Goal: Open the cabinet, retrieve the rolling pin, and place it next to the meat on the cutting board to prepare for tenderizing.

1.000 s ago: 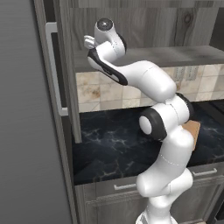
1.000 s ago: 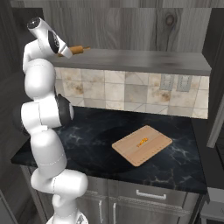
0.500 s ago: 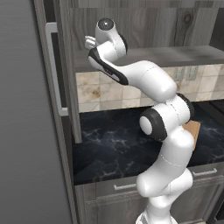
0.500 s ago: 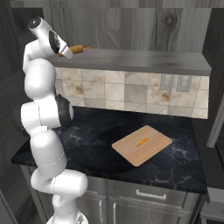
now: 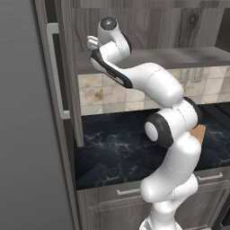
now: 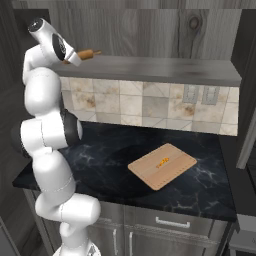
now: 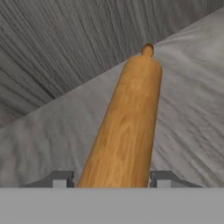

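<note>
The rolling pin (image 7: 127, 127) is held just off the cabinet (image 6: 150, 30) shelf, and in the hand view it runs up the middle of the frame from the bottom edge toward the upper centre, ending in a small knob against the wood-grain back wall. The hand (image 7: 111, 178) sits at the near end of it: one dark finger tip (image 7: 59, 178) shows at lower left and the other at lower right, each hard against a side of the wooden barrel, so the jaws are clamped on the rolling pin. The pin is being lifted off the grey shelf.

In the right base view the rolling pin (image 6: 86, 53) shows at upper left, sticking out to the right of the white wrist, just above the front edge of the shelf. In the left base view the wrist reaches into the cabinet at upper centre, with the opened door (image 5: 67, 72) standing edge-on at the left of the frame and its long silver bar handle (image 5: 55, 72) beside it.

The cutting board (image 6: 162, 165) lies right of centre in the right base view on the black marbled surface (image 6: 105, 150), well below the shelf. A small orange-yellow piece, the meat (image 6: 162, 162), sits near the middle of the board. Grey drawer fronts (image 6: 170, 225) run below the surface.
</note>
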### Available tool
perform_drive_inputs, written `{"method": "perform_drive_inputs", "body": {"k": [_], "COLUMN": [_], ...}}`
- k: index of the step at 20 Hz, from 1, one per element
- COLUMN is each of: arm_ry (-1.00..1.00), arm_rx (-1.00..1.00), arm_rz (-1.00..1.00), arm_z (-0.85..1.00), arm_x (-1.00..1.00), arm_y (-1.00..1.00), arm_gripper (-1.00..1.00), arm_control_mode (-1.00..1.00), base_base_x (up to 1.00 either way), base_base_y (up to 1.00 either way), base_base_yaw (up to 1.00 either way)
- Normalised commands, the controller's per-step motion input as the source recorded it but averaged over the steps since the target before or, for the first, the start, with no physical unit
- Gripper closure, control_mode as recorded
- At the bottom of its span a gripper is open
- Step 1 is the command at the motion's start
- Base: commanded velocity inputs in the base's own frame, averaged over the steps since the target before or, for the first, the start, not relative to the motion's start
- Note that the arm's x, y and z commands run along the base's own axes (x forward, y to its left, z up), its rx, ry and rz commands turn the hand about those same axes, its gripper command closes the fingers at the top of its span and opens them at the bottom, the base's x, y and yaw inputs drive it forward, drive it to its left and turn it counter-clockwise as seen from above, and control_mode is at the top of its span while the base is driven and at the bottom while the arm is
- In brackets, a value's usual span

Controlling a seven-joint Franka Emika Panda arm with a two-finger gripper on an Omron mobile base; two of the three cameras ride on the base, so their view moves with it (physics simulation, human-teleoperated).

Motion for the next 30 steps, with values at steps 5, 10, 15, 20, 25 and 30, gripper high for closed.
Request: {"method": "perform_drive_inputs", "body": {"k": [5, 10, 15, 20, 25, 30], "arm_ry": [-0.14, -0.13, -0.07, -0.03, 0.00, 0.00], "arm_rx": [0.00, 0.00, 0.00, 0.00, 0.00, 0.00], "arm_rz": [-0.08, -0.14, -0.16, -0.17, -0.16, -0.17], "arm_z": [0.00, 0.07, 0.26, 0.31, 0.26, 0.03], "arm_x": [-0.74, -0.94, -0.72, -0.60, -0.55, -0.59], "arm_y": [0.00, 0.00, -0.01, -0.05, -0.18, -0.26], "arm_gripper": [1.00, 1.00, 1.00, 1.00, 1.00, 1.00], "arm_control_mode": [-1.00, -1.00, -1.00, -1.00, -1.00, -1.00], "base_base_x": [0.00, 0.00, 0.00, 0.00, 0.00, 0.00], "base_base_y": [0.00, 0.00, 0.00, 0.00, 0.00, 0.00], "base_base_yaw": [0.00, 0.00, 0.00, 0.00, 0.00, 0.00]}}
